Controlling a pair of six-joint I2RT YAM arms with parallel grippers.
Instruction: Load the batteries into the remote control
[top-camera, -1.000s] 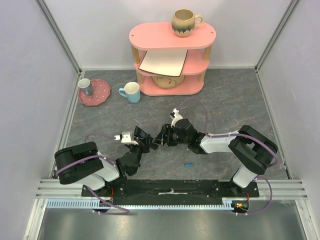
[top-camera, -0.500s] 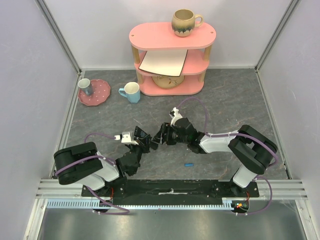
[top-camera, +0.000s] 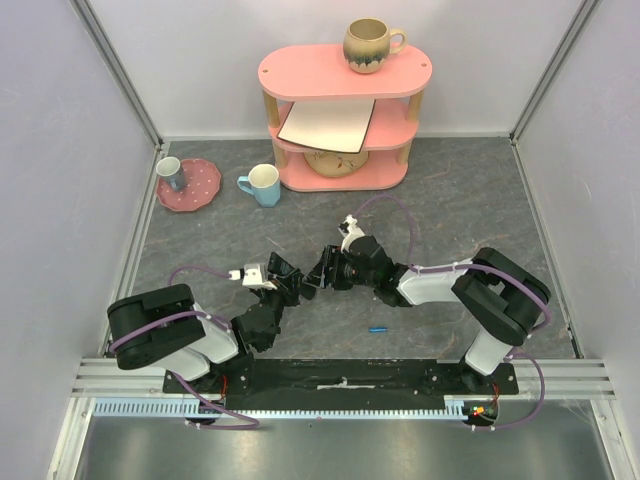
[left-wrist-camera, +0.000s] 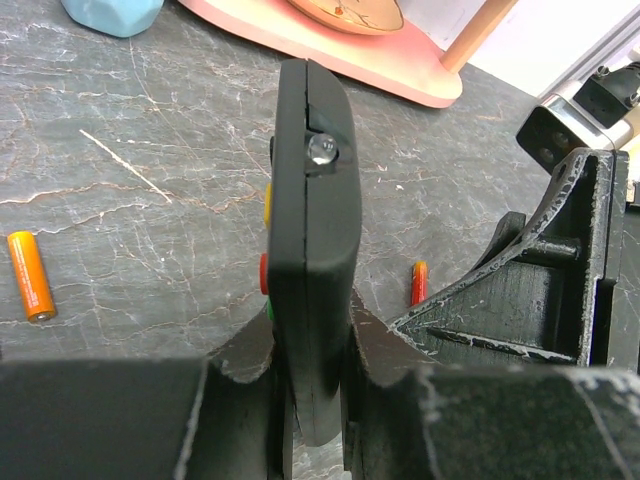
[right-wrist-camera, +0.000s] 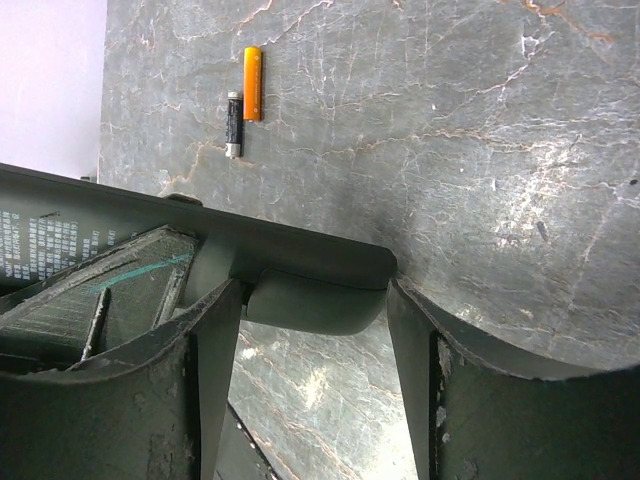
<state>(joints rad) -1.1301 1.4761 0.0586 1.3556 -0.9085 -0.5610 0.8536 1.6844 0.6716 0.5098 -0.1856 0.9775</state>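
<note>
We find the left gripper (left-wrist-camera: 310, 400) clenched on the remote control (left-wrist-camera: 315, 200), held on edge above the counter (left-wrist-camera: 150, 200). The right gripper (right-wrist-camera: 312, 300) straddles one end of the remote; we cannot tell whether it grips. An orange battery (left-wrist-camera: 30, 275) lies on the counter to the left.

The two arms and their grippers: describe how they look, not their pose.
Both arms pair black joint housings with white links, the left arm and the right arm alike. A purple cable loops along each. The left gripper and right gripper are black, each with a small white block behind it. Their fingers are matt black, scuffed pale at the edges.
</note>
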